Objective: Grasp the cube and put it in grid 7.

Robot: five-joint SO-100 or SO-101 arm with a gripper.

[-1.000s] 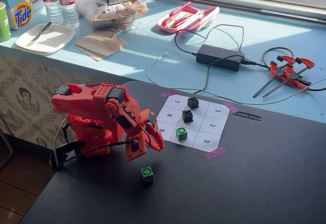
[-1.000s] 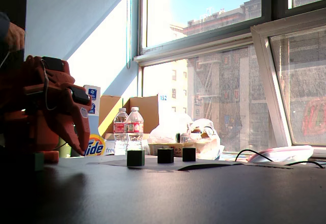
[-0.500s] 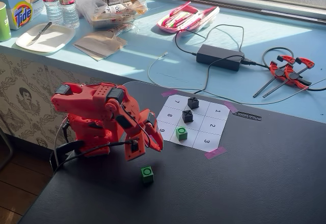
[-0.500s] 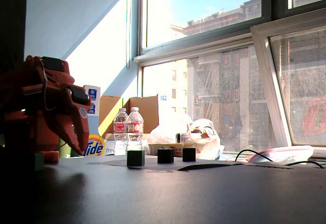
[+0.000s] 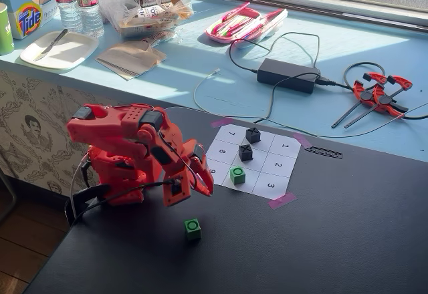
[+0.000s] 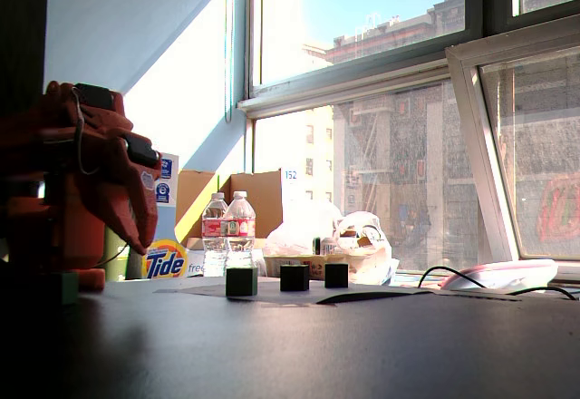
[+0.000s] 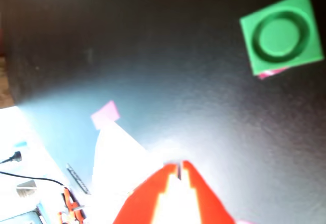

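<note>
A bright green cube (image 5: 192,228) with a dark ring on top sits on the black table, off the paper sheet. In the wrist view it (image 7: 281,33) lies at the upper right, apart from the jaws. A second green cube (image 5: 237,174) stands on the sheet in the cell between 9 and 3. Grid 7 (image 5: 231,133) is the sheet's far left corner cell and holds nothing. My red gripper (image 5: 206,187) hangs above the table by the sheet's near left edge, left of and behind the loose cube. Its tips (image 7: 178,167) are together and hold nothing.
Two black cubes (image 5: 253,134) (image 5: 245,152) stand in the sheet's middle column, the first right beside grid 7. Pink tape (image 5: 281,200) pins the sheet's corners. The arm's base (image 5: 117,174) is at the table's left. A power brick (image 5: 288,75), cables and red clamps (image 5: 378,93) lie on the blue ledge behind.
</note>
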